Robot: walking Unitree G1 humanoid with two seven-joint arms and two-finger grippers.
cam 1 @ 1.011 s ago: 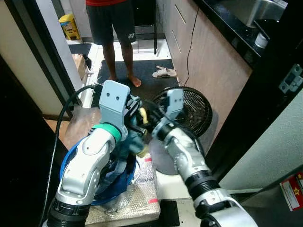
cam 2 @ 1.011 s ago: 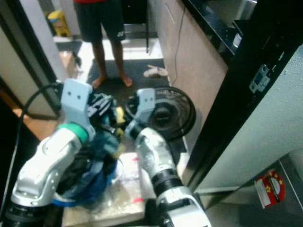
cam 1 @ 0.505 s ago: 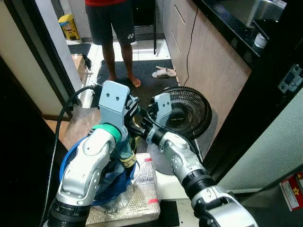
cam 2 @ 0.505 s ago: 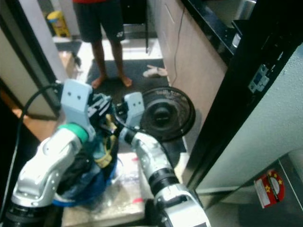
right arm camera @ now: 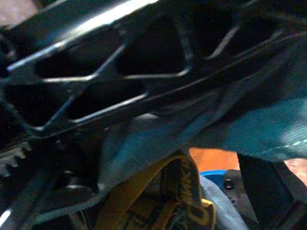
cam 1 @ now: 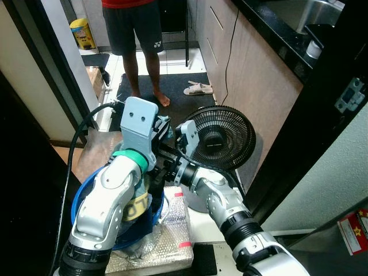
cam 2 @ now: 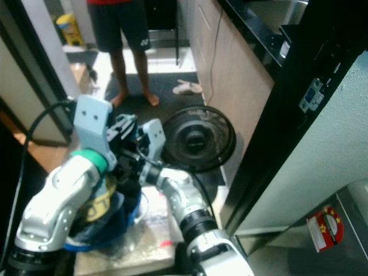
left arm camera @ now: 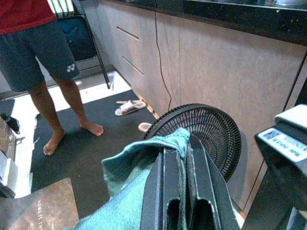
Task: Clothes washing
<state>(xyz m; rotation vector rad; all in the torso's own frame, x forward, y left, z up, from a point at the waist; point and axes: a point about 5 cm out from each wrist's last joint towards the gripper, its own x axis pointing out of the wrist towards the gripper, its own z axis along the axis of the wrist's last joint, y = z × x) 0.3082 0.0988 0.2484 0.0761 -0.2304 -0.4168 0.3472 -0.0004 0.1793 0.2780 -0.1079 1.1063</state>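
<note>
Teal cloth [left arm camera: 136, 175], a yellow garment [cam 1: 137, 202] with seemingly dark lettering, blue basket [cam 1: 80, 194], black fan [cam 1: 221, 138].

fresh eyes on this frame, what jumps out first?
The left gripper is shut on a teal cloth, held up over the blue basket of laundry at the robot's feet. The right gripper reaches in close beside it. Just behind stands a black fan on the dark mat, and a barefoot person stands in the doorway beyond.

Dark floor mat [cam 1: 190, 103] bearing a black round fan [cam 1: 221, 138], a pair of sandals [cam 1: 198, 88] beyond the fan, a person's bare feet [cam 1: 150, 96] beside them.
</note>
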